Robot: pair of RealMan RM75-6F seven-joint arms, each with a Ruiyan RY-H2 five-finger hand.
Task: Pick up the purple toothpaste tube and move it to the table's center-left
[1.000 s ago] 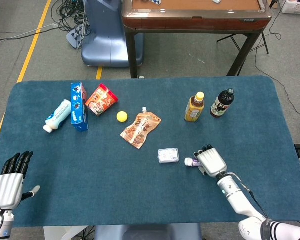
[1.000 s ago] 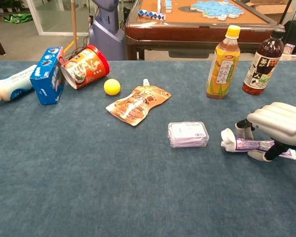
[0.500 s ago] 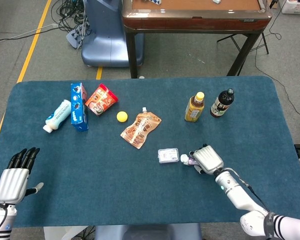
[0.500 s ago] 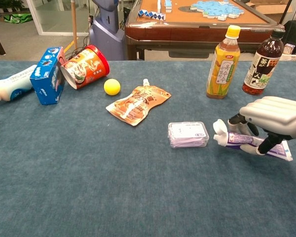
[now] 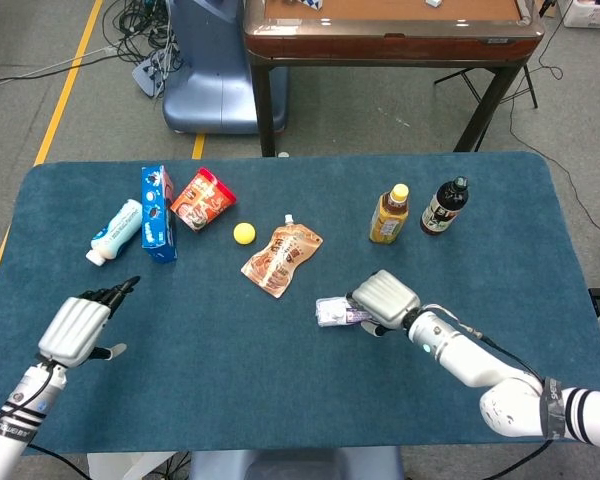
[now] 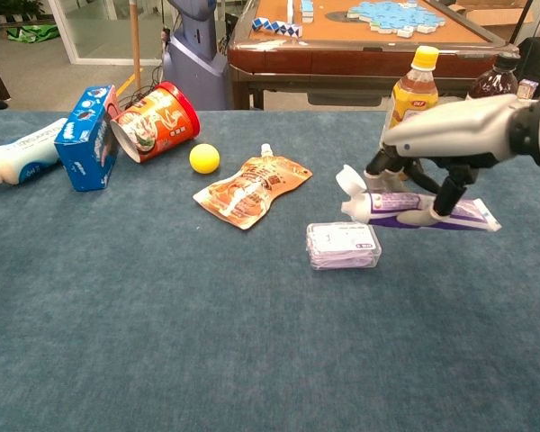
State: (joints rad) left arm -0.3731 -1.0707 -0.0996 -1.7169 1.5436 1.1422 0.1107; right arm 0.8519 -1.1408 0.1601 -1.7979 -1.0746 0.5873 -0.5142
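My right hand grips the purple toothpaste tube from above and holds it off the blue table. The tube lies level, its white cap pointing toward the table's left. In the head view only a short purple stretch of the tube shows under the hand. The tube hangs just above and behind a clear plastic packet. My left hand hovers over the near left part of the table, fingers stretched forward and holding nothing.
At the back left lie a white bottle, a blue box, a red cup, a yellow ball and a brown pouch. A yellow tea bottle and a dark bottle stand behind my right hand.
My right hand lifted the tube off the table and carried it left, over the clear packet. My left hand moved forward and inward from the near left corner.
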